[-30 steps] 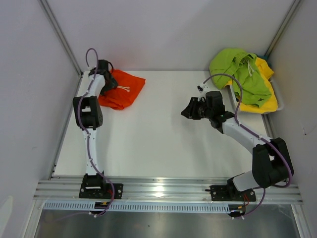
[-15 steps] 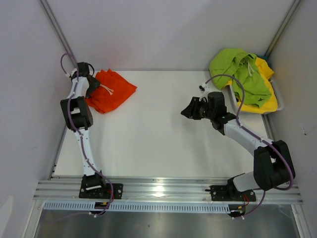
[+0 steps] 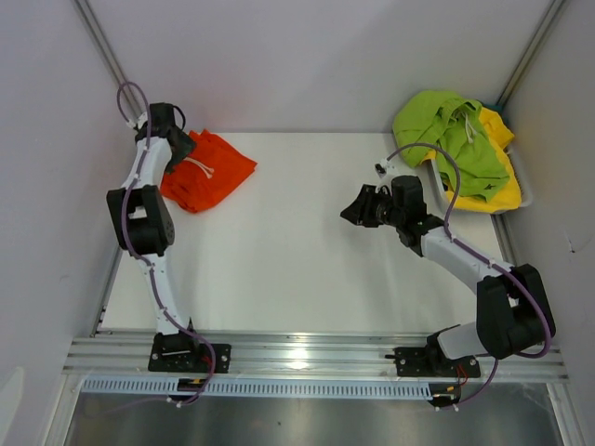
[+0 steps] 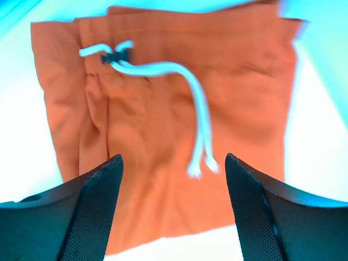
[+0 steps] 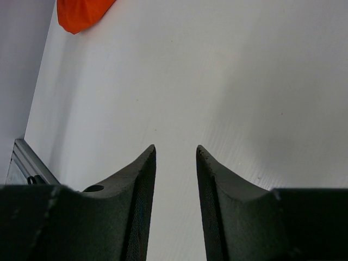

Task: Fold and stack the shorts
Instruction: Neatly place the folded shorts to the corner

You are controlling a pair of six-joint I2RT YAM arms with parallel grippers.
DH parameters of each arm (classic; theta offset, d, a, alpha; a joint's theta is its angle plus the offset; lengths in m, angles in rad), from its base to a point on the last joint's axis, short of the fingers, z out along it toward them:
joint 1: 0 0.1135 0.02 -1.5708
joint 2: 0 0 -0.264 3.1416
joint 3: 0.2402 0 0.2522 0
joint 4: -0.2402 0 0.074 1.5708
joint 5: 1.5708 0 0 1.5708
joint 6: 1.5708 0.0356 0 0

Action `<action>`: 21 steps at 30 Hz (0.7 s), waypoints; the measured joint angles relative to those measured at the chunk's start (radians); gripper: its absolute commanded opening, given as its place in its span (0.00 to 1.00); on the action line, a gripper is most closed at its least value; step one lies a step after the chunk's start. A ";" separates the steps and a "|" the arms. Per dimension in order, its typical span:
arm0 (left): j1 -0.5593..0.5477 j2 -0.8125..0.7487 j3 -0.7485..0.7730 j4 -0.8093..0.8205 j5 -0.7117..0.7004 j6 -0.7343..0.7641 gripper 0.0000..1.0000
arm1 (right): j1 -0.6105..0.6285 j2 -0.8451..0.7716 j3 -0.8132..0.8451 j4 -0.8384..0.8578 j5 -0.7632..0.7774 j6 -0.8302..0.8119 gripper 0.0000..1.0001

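Observation:
The orange shorts (image 3: 212, 172) lie folded at the table's far left, and the white drawstring (image 4: 163, 69) rests on top of them. My left gripper (image 3: 182, 149) hovers at their left edge. In the left wrist view it (image 4: 173, 160) is open wide above the orange shorts (image 4: 152, 130), holding nothing. The lime green shorts (image 3: 448, 139) are heaped over yellow shorts (image 3: 502, 193) at the far right. My right gripper (image 3: 350, 211) hangs over bare table left of that heap. Its jaws (image 5: 175, 148) are open a narrow gap, with nothing between them.
A white tray (image 3: 526, 193) at the far right holds the green and yellow heap. Grey walls close in the table on the left, back and right. A small dark piece (image 3: 380, 168) is on the right wall near the right arm. An aluminium rail (image 3: 297, 351) runs along the near edge.
The orange shorts have shifted a little to the left. My left gripper has risen at their left edge. The right arm has barely moved.

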State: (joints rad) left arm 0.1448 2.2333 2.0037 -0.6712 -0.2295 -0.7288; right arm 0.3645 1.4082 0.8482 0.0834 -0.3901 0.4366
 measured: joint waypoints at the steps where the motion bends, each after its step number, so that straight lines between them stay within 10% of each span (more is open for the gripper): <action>1: -0.013 -0.037 -0.011 -0.005 -0.004 0.012 0.79 | 0.000 0.000 -0.001 0.001 0.000 0.000 0.39; 21: -0.052 -0.409 -0.692 0.133 0.033 0.084 0.84 | 0.005 0.000 -0.024 0.028 0.000 0.000 0.47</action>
State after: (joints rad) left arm 0.0925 1.8244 1.3113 -0.5385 -0.1967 -0.6453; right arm 0.3691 1.4082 0.8242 0.1112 -0.3904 0.4366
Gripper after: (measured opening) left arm 0.844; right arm 0.462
